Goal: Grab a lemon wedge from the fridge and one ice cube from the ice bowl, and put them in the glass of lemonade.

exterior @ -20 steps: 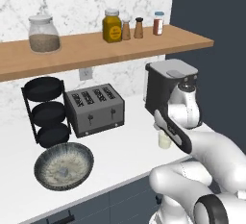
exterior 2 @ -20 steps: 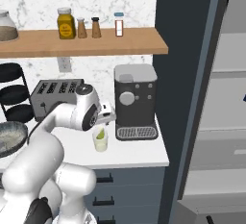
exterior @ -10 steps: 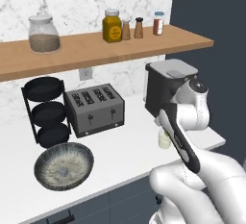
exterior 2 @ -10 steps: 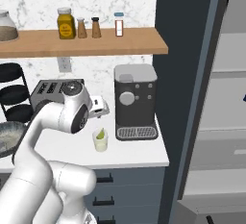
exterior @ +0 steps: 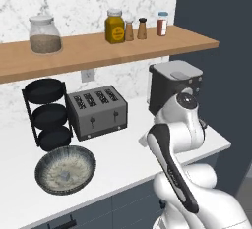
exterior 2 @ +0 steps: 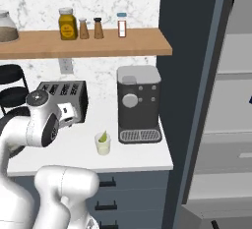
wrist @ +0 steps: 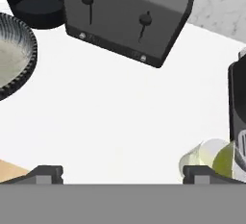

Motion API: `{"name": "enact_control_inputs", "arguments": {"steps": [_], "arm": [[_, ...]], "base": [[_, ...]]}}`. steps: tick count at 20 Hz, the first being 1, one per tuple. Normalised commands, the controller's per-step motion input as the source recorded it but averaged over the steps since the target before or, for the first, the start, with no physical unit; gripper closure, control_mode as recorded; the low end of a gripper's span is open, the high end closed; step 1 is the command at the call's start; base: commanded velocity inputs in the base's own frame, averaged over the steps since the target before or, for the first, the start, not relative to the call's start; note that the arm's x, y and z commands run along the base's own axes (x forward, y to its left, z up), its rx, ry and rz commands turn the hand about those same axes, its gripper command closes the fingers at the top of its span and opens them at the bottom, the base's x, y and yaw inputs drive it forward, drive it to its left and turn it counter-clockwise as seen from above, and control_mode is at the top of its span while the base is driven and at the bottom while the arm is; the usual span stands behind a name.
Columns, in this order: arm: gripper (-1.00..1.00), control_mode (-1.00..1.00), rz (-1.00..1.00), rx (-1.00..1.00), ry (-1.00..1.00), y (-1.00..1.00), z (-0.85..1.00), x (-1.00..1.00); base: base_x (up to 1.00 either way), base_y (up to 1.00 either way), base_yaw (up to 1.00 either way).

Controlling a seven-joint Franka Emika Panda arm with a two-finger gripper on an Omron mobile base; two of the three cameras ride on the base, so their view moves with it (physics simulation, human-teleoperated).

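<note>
The arm hid the glass of lemonade in the left base view. In the hand view, the ice bowl was cut off at the left edge, the glass of lemonade partly at the bottom.

The arm is glossy white, built of fat rounded segments like swollen tubes, with dark grey bands where one segment meets the next. One joint ends in a round grey cap with a darker centre, and a small white block with a black mark sits near the wrist. The finger tips are small, dark grey and squared off.
</note>
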Motion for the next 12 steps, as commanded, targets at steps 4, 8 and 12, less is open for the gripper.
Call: {"name": "enact_control_inputs", "arguments": {"steps": [4,8,12], "arm": [[-1.00,-1.00,0.25,0.00,0.23,1.00,-0.01,-0.26],[-1.00,-1.00,0.20,-0.02,0.24,1.00,0.00,-0.01],[-1.00,-1.00,0.15,-0.06,0.26,1.00,-0.25,0.19]], "base": [[0.00,0.00,0.00],[0.00,0.00,0.00],[0.00,0.00,0.00]]}}
